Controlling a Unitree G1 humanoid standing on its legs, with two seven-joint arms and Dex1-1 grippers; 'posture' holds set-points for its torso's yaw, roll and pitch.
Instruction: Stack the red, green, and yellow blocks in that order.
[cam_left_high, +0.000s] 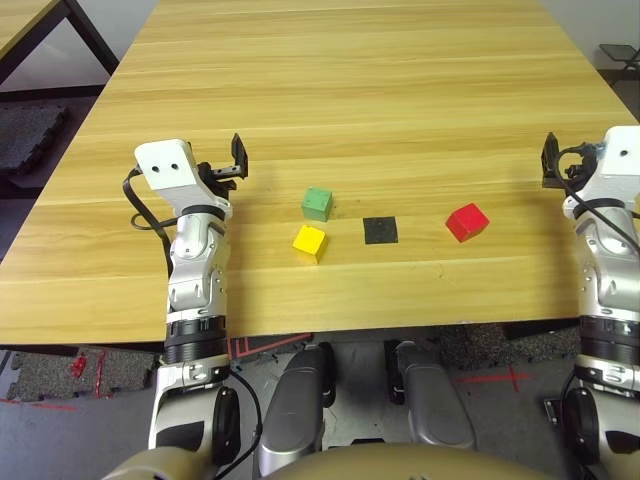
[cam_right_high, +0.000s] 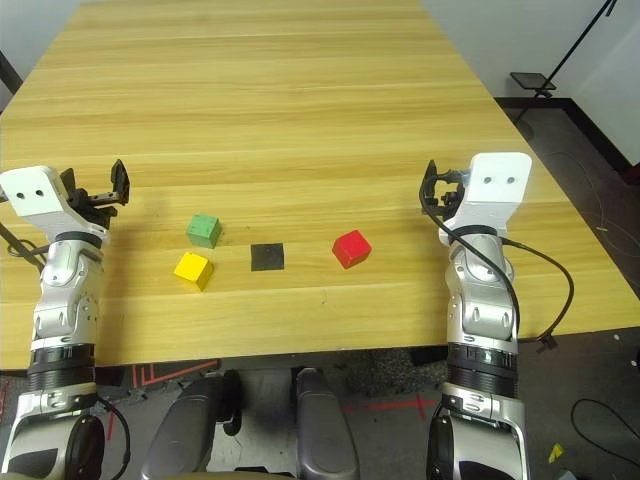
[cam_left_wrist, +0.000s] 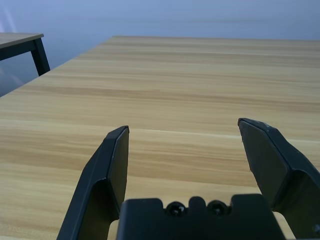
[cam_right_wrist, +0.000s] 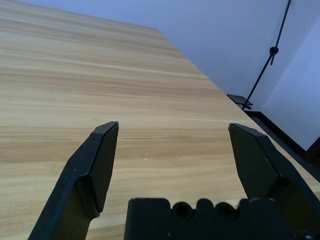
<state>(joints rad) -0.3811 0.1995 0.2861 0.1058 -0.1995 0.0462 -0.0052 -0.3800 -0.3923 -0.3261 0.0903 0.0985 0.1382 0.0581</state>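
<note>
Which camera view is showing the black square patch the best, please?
The left eye view: the black square patch lies whole and uncovered, between the yellow and red cubes. The right eye view shows it equally whole, slightly smaller. Neither wrist view includes it.

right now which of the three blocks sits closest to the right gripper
The red block, alone on the right side of the black square patch; the green block and yellow block are both left of it.
</note>
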